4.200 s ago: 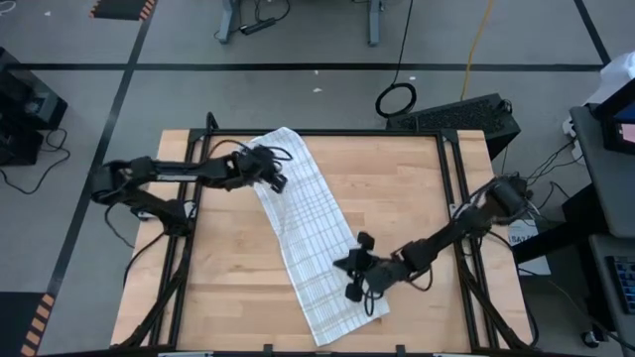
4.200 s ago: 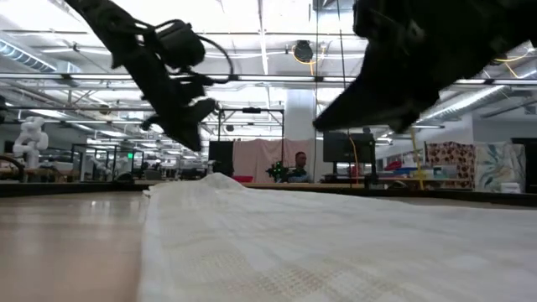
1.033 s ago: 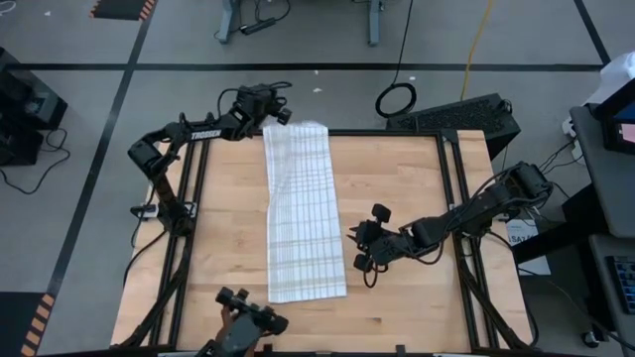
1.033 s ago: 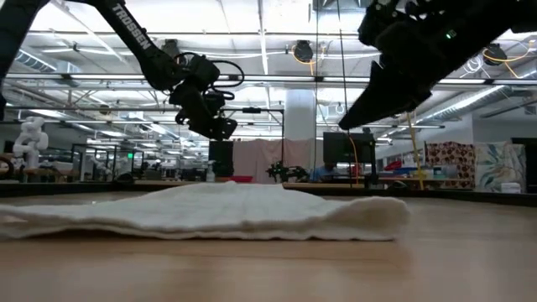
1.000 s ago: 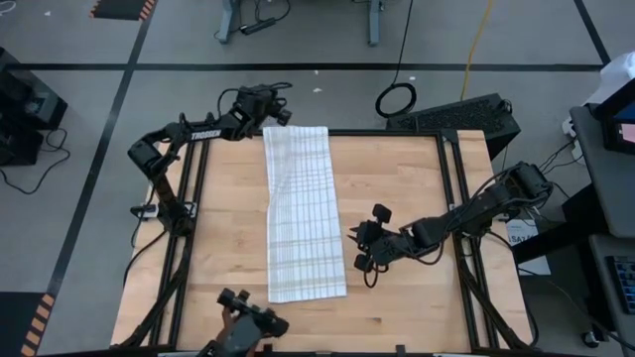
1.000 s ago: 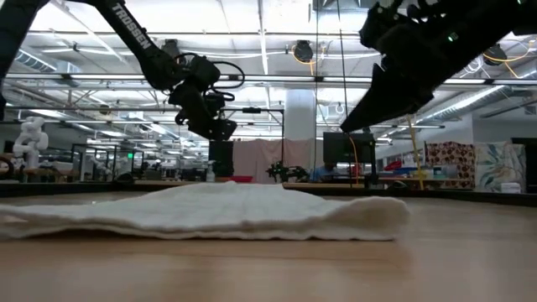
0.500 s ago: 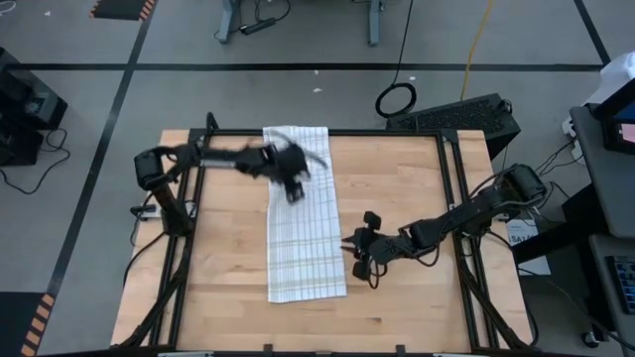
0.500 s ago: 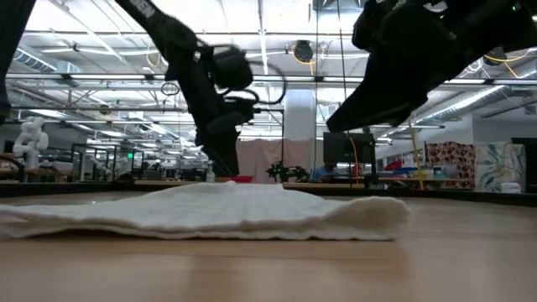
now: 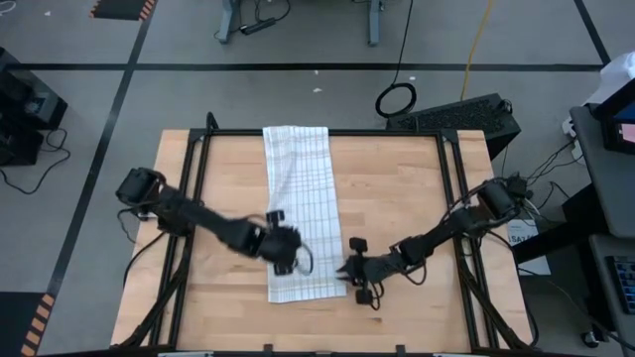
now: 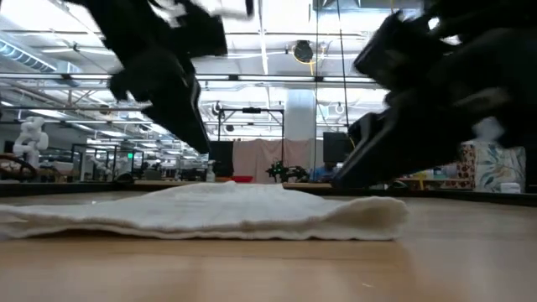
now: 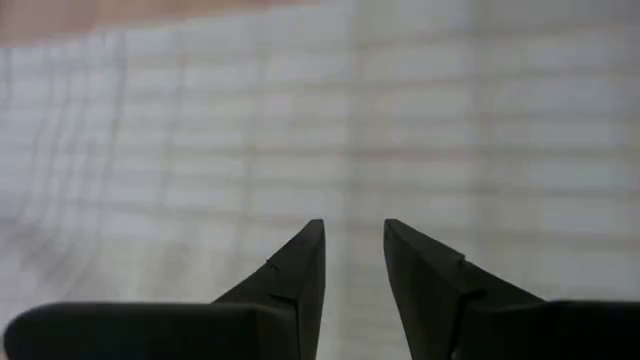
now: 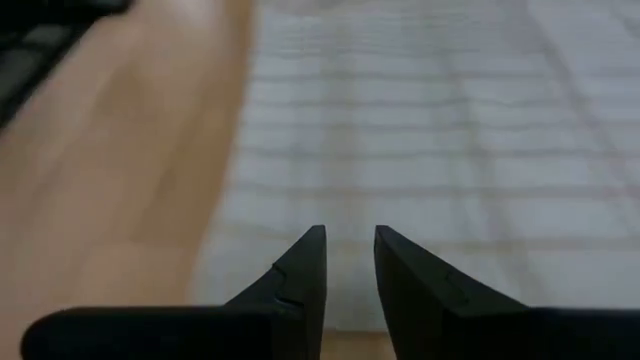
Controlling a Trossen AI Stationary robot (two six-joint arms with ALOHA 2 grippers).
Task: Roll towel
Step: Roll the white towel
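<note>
The towel [image 9: 301, 211] lies flat on the wooden table [image 9: 397, 198] as a long folded strip, running from the table's far edge down toward its near edge, left of the table's middle; its far end reaches the far edge, and its near end stops short of the near edge; in the low view the towel [image 10: 210, 214] shows as a low, slightly rumpled mound with a thicker fold at its right end. The left gripper [image 9: 281, 250] hangs over the left side of the towel's near end, its arm reaching in from the table's left edge; its wrist view shows the 2 fingers [image 11: 295, 275] slightly parted with a narrow gap, above the checked cloth [image 11: 400, 130], pinching nothing. The right gripper [image 9: 349, 270] sits just beside the towel's near right corner, its arm coming from the table's right edge; its 2 fingers [image 12: 300, 270] are likewise a little apart and empty, pointed at the towel's edge [image 12: 450, 150] where it meets bare wood.
</note>
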